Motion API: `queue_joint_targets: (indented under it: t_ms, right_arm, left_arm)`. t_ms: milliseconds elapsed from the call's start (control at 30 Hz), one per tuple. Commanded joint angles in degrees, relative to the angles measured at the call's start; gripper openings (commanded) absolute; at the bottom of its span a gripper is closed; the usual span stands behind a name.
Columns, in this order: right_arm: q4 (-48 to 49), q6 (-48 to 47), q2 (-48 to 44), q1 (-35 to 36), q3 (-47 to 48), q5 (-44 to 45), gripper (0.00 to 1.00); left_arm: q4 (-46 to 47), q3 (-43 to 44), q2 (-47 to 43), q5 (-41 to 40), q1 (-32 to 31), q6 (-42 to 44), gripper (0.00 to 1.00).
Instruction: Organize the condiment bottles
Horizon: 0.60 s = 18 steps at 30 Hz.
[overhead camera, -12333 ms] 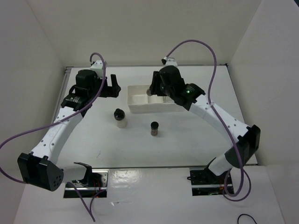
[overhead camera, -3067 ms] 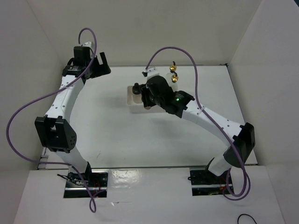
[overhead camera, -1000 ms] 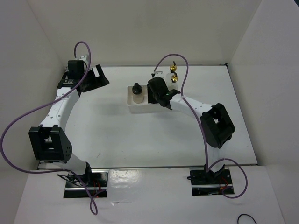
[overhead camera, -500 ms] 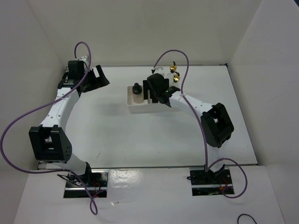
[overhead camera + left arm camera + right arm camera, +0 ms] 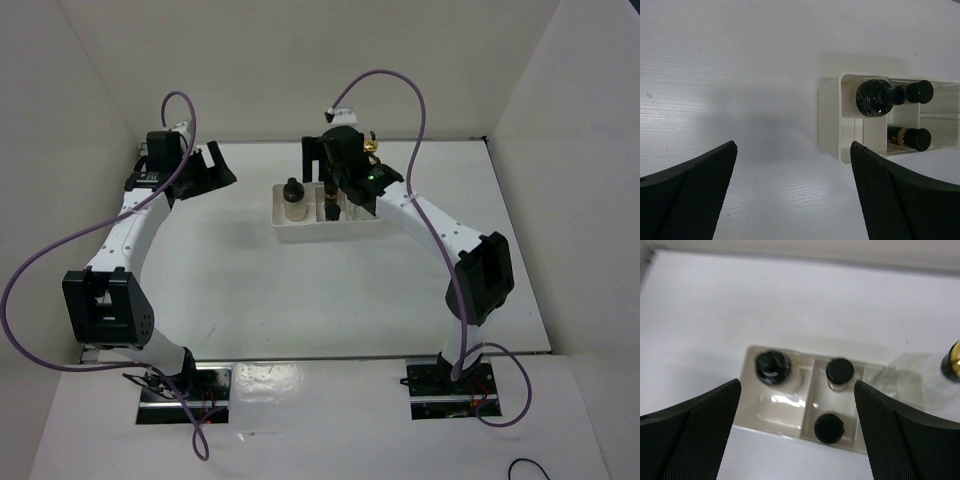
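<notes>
The tray [image 5: 300,234] is sitting on the surface [image 5: 300,300] toward the far edge, roughly midway between the left and right edges, long side running left to right.

Left compartment: the whitish jar [image 5: 293,203] is standing upright, black cap up.

Middle compartment: two small jars are standing upright one behind the other, the far dark jar [image 5: 840,371] and the near dark jar [image 5: 829,427]. Both have black caps up. They are standing apart from each other, with a divider between them and the whitish jar.

Right end of tray: a glass bottle [image 5: 917,385] is showing as clear glass, with a gold spout [image 5: 952,357] at the frame edge. In the top view the right arm is covering most of this end. Cannot tell how many bottles are standing there, nor whether they are inside the compartment.

The right claw [image 5: 797,385] is hovering above the tray and pointing nearer level than down, with its fingers spread wide and gripping nothing. All three jars are showing below, between the fingers, untouched.

The left claw [image 5: 222,165] is hanging near the far left corner of the surface, well apart from the tray, fingers spread wide and gripping nothing. Its camera is looking across the surface at the tray's left end.
</notes>
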Motion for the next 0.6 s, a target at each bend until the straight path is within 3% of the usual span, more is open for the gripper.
queue_joint_targets:
  t_ms: [0,133,267,433,567]
  right_arm:
    - [0.06,-1.73,-5.38,0.43,8.53,-2.74,0.98]
    - [-3.99,-2.78,-6.25,0.96,12.94,-3.71,0.98]
    - [-1.54,-4.09,-13.88,0.96,11.45,-3.71,0.98]
    - [0.48,-9.01,-21.80,0.96,8.04,6.89,0.98]
    - [0.41,-3.70,-27.77,-7.70,2.32,10.00,0.98]
  left_arm:
    - [2.80,-0.38,-1.85,1.59,0.32,-0.69,1.00]
    - [2.80,-0.91,-1.85,1.59,0.32,-0.69,1.00]
    - [2.80,-2.75,-2.38,1.59,0.32,-0.69,1.00]
    - [4.03,-6.35,-4.39,1.06,0.32,-1.39,1.00]
    - [5.95,-10.39,-8.43,-1.13,0.32,-2.62,1.00]
